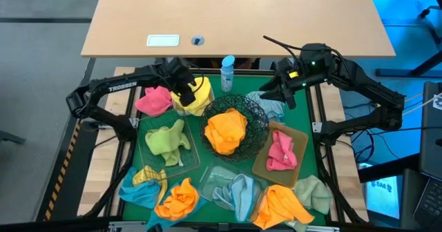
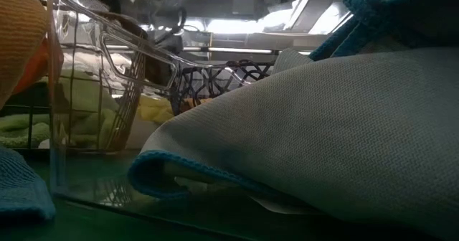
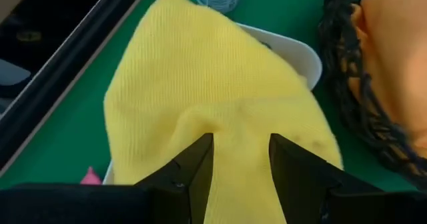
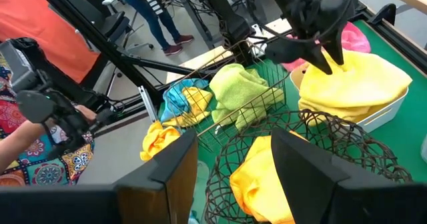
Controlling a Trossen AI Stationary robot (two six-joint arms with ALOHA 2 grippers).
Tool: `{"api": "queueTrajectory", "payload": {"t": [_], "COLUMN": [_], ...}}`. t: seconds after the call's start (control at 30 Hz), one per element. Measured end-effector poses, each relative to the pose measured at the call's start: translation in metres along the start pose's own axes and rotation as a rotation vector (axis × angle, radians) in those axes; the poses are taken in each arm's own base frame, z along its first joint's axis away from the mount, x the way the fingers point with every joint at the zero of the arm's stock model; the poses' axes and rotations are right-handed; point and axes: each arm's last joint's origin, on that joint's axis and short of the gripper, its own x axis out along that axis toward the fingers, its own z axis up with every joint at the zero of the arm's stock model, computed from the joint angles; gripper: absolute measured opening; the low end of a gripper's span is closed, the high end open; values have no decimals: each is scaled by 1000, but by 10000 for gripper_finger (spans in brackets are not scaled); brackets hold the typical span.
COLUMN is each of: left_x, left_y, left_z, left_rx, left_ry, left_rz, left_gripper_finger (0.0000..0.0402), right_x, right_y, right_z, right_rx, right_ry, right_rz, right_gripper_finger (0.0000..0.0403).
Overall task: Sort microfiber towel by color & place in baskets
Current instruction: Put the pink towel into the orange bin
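Nearest the low camera we see a pale grey-blue towel (image 2: 323, 126) with a teal hem, its fine knit filling most of that view, lying beside the clear plastic tray (image 2: 107, 76).

From above, we find the towels spread over the green mat (image 1: 324, 146). An orange towel (image 1: 226, 130) sits bunched in the round black wire bowl (image 1: 259, 118). A pale green towel (image 1: 168, 141) lies crumpled in the rectangular wire basket (image 1: 148, 156). A pink towel (image 1: 280, 151) rests in the tan tray (image 1: 262, 164), and light blue towels (image 1: 238, 190) lie in the clear tray near the front. A yellow towel (image 3: 213, 84), soft and finely ribbed, is heaped in the small white tub (image 3: 303, 54). Loose cloths ring the mat: pink (image 1: 153, 101) beside the tub, orange ones (image 1: 181, 199) at the front.

We see the left gripper (image 3: 240, 164) poised right over the yellow towel, fingers spread with cloth showing between them, gripping nothing. The right gripper (image 4: 233, 164) hangs above the wire bowl's far side, fingers likewise apart and empty. A blue-capped spray bottle (image 1: 227, 73) stands at the mat's far edge.
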Motion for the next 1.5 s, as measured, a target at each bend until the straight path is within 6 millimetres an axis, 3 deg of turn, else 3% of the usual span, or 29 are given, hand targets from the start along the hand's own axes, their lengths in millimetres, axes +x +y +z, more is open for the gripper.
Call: {"api": "queueTrajectory", "payload": {"t": [0.37,0.6,0.73,1.1,1.27,1.5], "left_x": [-35,-44,-45,-19,-4,10], "left_y": [2,33,53,95,102,103], "left_z": [11,-9,-16,-60,-78,-88], "left_rx": [-14,-99,-176,-353,-383,-376], "left_ry": [120,311,330,372,364,311], "left_rz": [49,183,215,296,307,316], "left_gripper_finger": [140,140,140,140,140,140], "right_x": [0,0,0,0,0,0], "right_y": [0,-1,-1,-1,-1,-1], "right_z": [0,-4,-5,-5,-5,-5], "right_rx": [1,18,25,24,23,23], "right_ry": [1,35,48,48,45,45], "right_rz": [0,-10,-14,-14,-13,-13], "right_gripper_finger": [189,189,189,189,189,189]}}
